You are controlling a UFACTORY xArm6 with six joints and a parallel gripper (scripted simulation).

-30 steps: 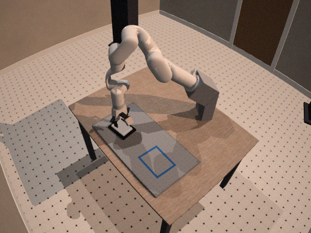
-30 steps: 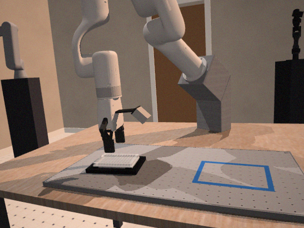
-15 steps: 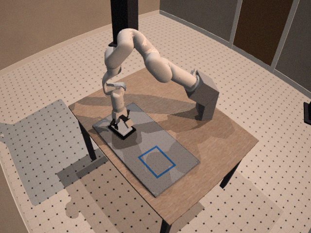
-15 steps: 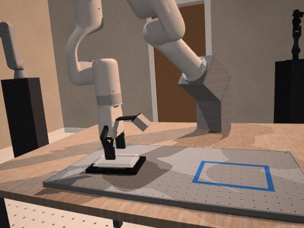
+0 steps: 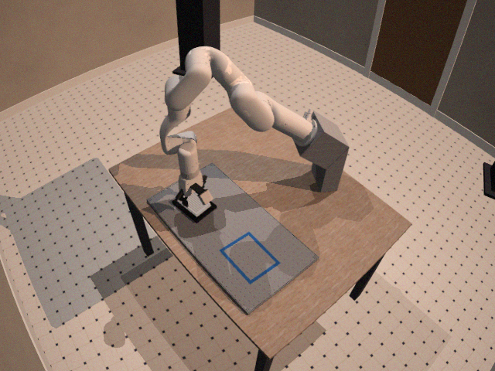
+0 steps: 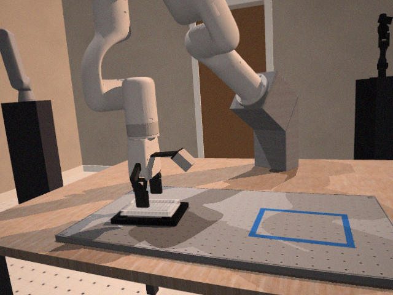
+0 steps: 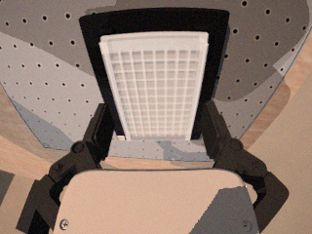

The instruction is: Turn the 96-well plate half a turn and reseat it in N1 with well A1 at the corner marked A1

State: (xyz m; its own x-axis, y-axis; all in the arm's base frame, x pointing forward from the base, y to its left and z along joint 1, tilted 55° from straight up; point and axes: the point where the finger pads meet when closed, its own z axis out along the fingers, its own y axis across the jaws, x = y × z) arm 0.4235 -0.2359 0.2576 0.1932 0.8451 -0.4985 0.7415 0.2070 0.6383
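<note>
The white 96-well plate (image 7: 156,85) lies flat in the black plate nest N1 (image 7: 155,22) at the left end of the grey deck; it also shows in the top and exterior views (image 5: 196,205) (image 6: 151,208). My gripper (image 7: 156,112) is open and low over the plate. Its two black fingers stand one on each long side of the plate's near end, a little apart from the sides. In the exterior view the gripper (image 6: 144,193) has its fingertips still a little above the plate. I cannot make out the cut corner or the A1 mark.
The blue taped outline B1 (image 5: 249,257) (image 6: 302,227) lies on the right half of the perforated grey deck. The arm's grey base block (image 5: 326,153) stands at the table's back. A small camera box (image 6: 183,159) juts from the wrist.
</note>
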